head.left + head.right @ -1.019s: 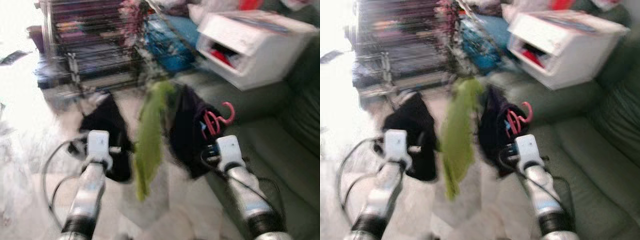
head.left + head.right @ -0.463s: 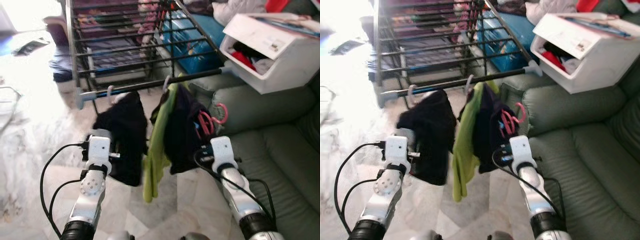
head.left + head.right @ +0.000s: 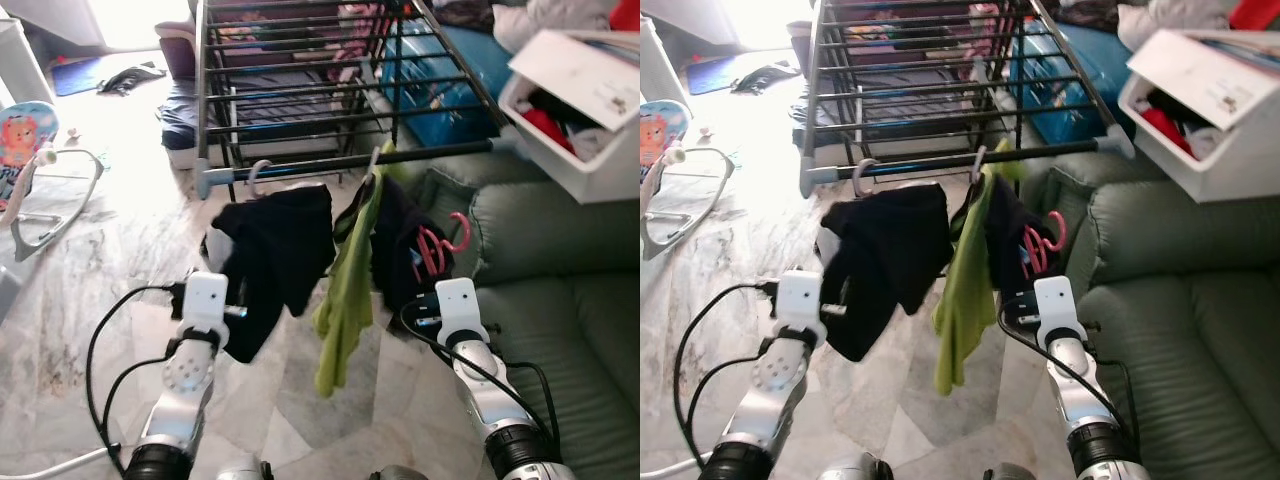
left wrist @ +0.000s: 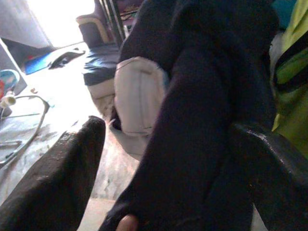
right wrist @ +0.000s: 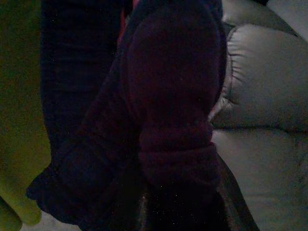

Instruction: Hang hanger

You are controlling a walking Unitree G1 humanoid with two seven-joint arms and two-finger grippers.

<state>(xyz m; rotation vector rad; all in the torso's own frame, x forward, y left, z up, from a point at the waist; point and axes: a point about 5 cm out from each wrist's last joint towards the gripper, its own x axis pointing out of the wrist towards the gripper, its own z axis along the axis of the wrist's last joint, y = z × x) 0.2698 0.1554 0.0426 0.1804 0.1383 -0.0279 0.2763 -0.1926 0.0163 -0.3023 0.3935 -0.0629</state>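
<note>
A pink hanger (image 3: 437,250) sits among dark clothing in front of the right end of the drying rack (image 3: 330,90), its hook curling upward toward the sofa and its long axis running roughly up and down, tilted a little. It lies against a dark purple garment (image 3: 400,245) that droops below the rack's front rail (image 3: 350,162). Beside that garment hangs a green garment (image 3: 345,290), and further along the rail a black garment (image 3: 270,260) hangs from a pale hook (image 3: 258,172).

The right gripper (image 5: 178,202) is pressed into the dark purple garment; its fingers are buried in cloth, so whether they are closed cannot be told. The left gripper (image 4: 159,192) has its fingers (image 4: 57,183) spread wide, with the black garment hanging between them.

Below is a pale marble floor (image 3: 90,270). A grey-green sofa (image 3: 560,280) stands on the robot's right, with a white box (image 3: 580,110) of clothes on it. A blue bag (image 3: 440,70) sits behind the rack, and a baby bouncer (image 3: 35,170) stands at the far left.
</note>
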